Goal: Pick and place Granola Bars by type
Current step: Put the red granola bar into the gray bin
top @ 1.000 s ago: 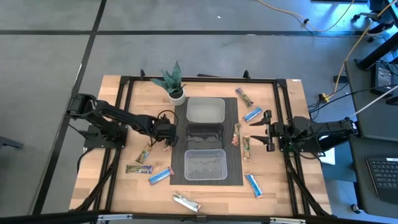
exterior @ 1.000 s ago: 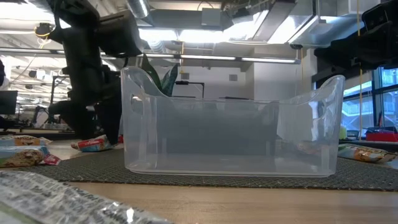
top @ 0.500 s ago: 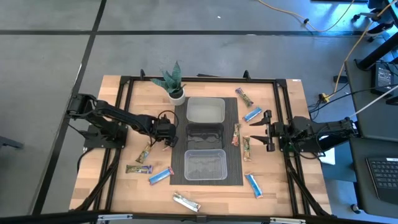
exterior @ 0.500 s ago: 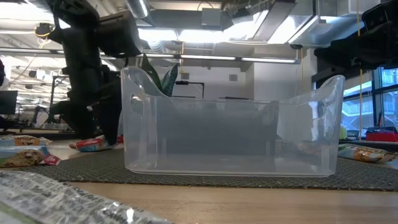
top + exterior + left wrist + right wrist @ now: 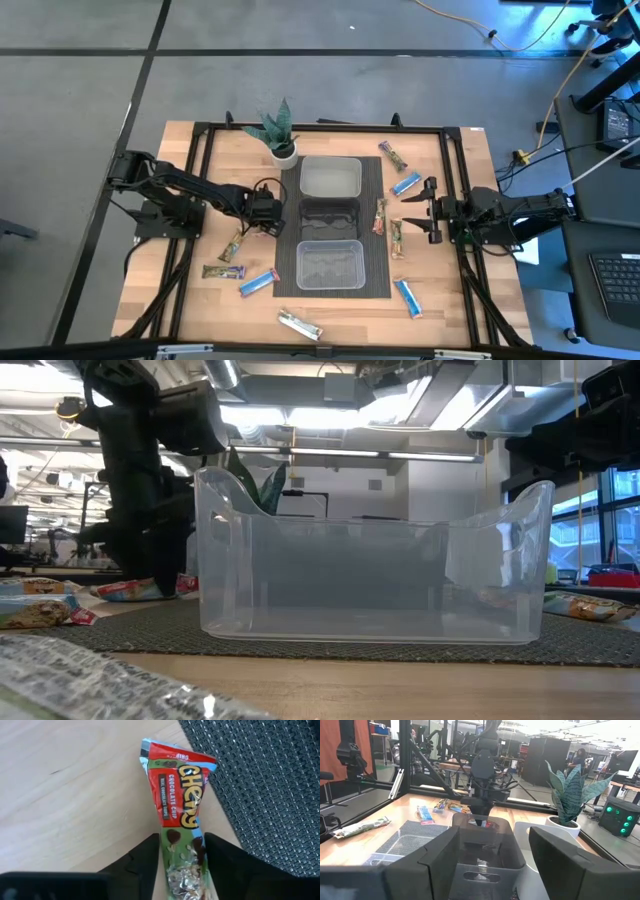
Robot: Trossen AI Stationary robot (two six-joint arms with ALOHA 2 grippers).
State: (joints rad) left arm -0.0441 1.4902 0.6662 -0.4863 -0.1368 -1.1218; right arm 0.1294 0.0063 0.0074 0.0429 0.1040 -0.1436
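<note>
My left gripper [image 5: 182, 857] is closing around one chocolate chip bar [image 5: 181, 815]; right gripper [image 5: 425, 210] waits wide open at 3 o'clock. Three bins [image 5: 330, 178], nine other bars scattered.

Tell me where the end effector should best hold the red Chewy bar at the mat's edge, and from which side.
Grip the Chewy bar across its narrow width, near one end, coming from above. It lies flat on the wood beside the mat, so only its long edges give the fingers a hold. The left end effector already straddles its near end this way; the jaws seem close on the wrapper, though contact is not certain.
</note>
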